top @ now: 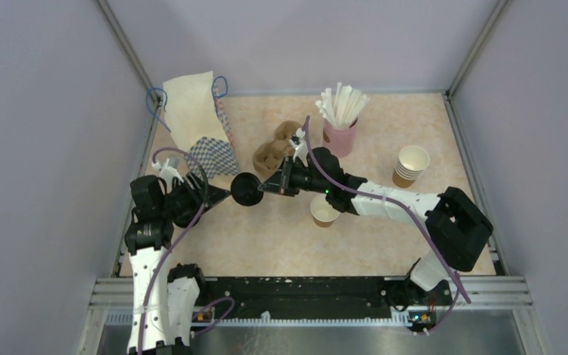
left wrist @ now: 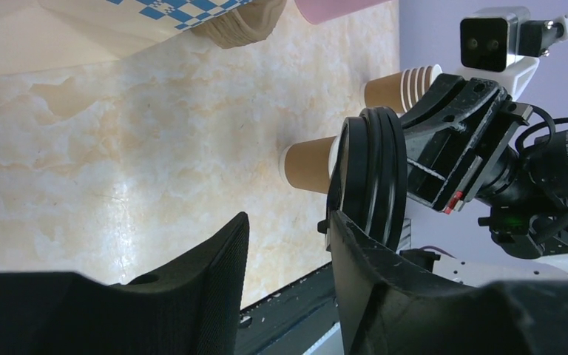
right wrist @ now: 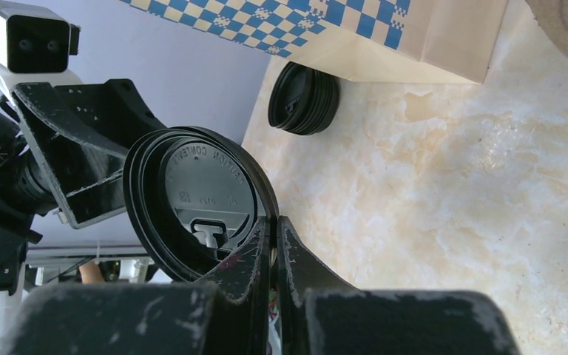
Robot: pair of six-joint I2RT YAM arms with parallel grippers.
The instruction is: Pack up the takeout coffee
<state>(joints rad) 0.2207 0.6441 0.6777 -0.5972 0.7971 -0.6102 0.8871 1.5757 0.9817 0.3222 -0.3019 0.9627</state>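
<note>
Pinching the rim of a black lid (right wrist: 201,194) between fingers closed almost together, the right jaws are holding it on edge in the air above the counter (top: 266,244). The left jaws are facing them from the lid's other side, standing wide apart with nothing between them. One left finger (left wrist: 384,288) is reaching to the lid's rim, and whether it is touching cannot be told. Back from the right jaws, beside that arm's wrist, the kraft paper cup (top: 324,211) is standing upright on the counter, uncovered and showing its white inside. Ahead of the right jaws, past the held lid, a stack of black lids (right wrist: 303,96) is lying just beside the foot of a blue-checked paper bag (top: 196,118). A moulded pulp cup carrier (top: 275,154) is lying near the right jaws on their far side. Further off are standing a pink cup of white straws (top: 339,137) and a stack of lidless paper cups (top: 411,166).
</note>
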